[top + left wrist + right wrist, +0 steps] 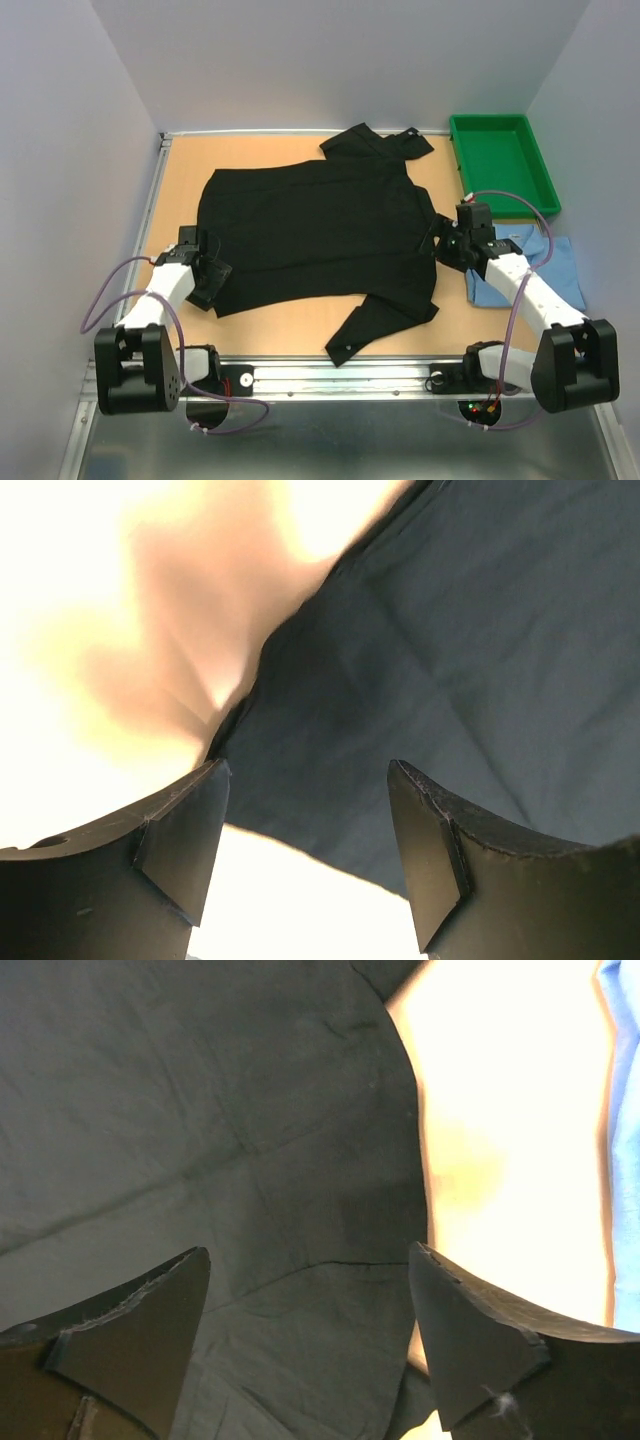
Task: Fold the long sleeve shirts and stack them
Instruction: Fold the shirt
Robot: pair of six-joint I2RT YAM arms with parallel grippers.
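Black cloth long sleeve shirt [320, 225] spread flat mid-worktop, one sleeve trailing toward near edge. Light blue cloth shirt [535, 265] lies near, to its right. Left fingers [185, 835] apart at black shirt's left edge; right fingers [475, 1335] apart over its right edge, nothing gripped. Risk: fingers close on no cloth (thin fabric hugs board), or uneven grips skew fold; loose sleeve may drag. Pale wooden worktop [290, 335], metal rail [340, 375] in front, plain pale walls [340, 60], green plastic tray [500, 160] far right.

Showed the black shirt [315, 225] spread flat over the wooden table [180, 168], one sleeve [362, 325] trailing toward the near edge, the left gripper [216, 277] at its left edge, the right gripper [447, 241] at its right edge, and the light blue shirt [563, 270] lying near the green tray [500, 160].
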